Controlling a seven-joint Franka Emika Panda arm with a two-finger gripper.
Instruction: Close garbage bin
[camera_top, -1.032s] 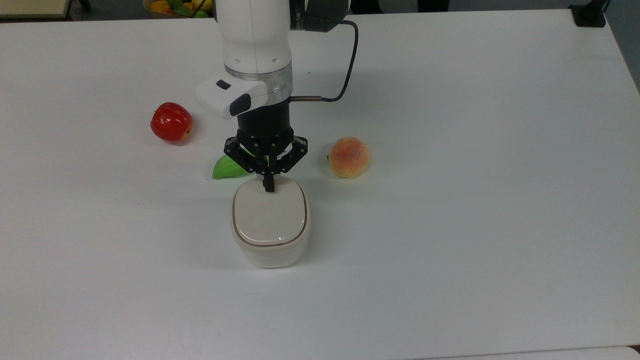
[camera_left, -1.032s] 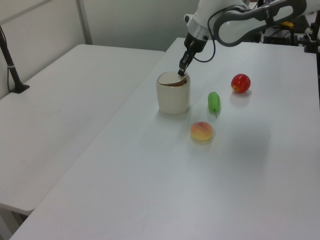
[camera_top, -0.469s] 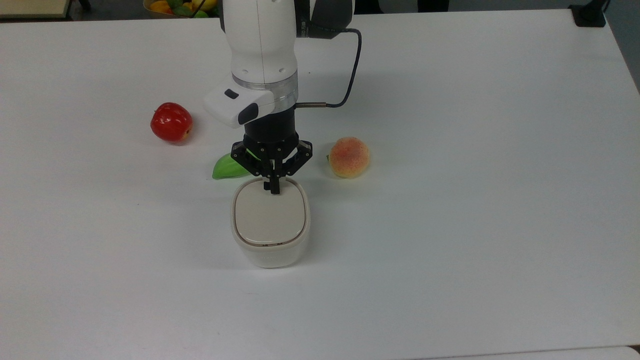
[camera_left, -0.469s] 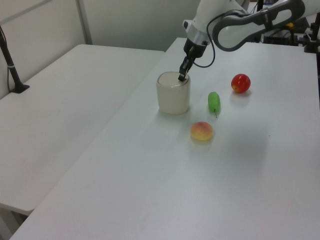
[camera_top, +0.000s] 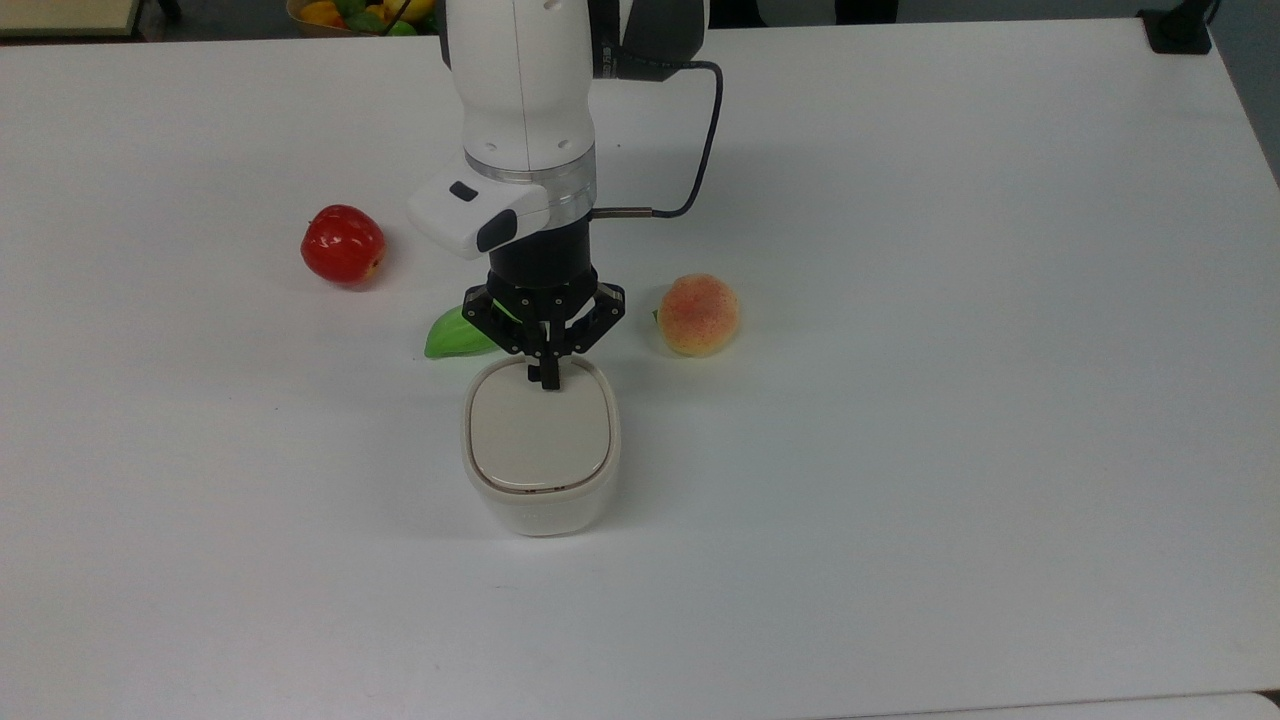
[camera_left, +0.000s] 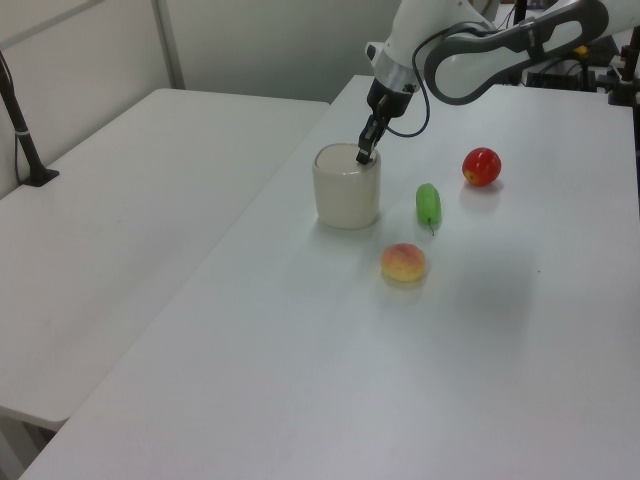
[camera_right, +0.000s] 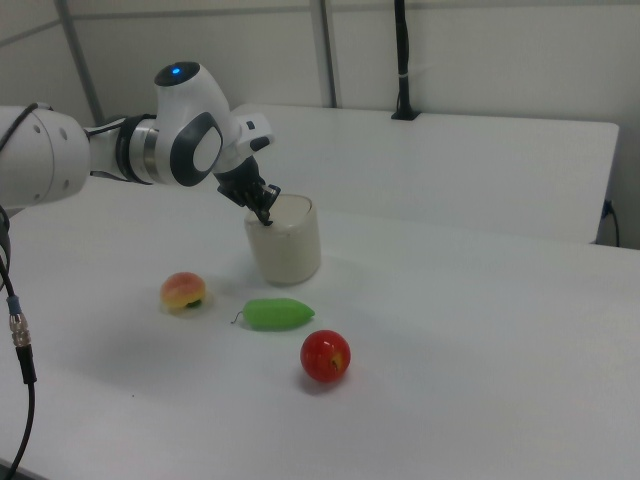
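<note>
The table is wide and white. The arm leans over the bin, which stands mid-table with its lid down flat. The gripper, fingers pinched together on nothing, presses the lid's rear edge. Behind sit an apple, peach and green fruit.

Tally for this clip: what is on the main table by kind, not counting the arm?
Bin: 1, the garbage bin, lid down, gripper on its rim
Red fruit: 1, red apple
Pink-orange fruit: 1, peach
Green fruit: 1, green fruit
Total: 4
</note>
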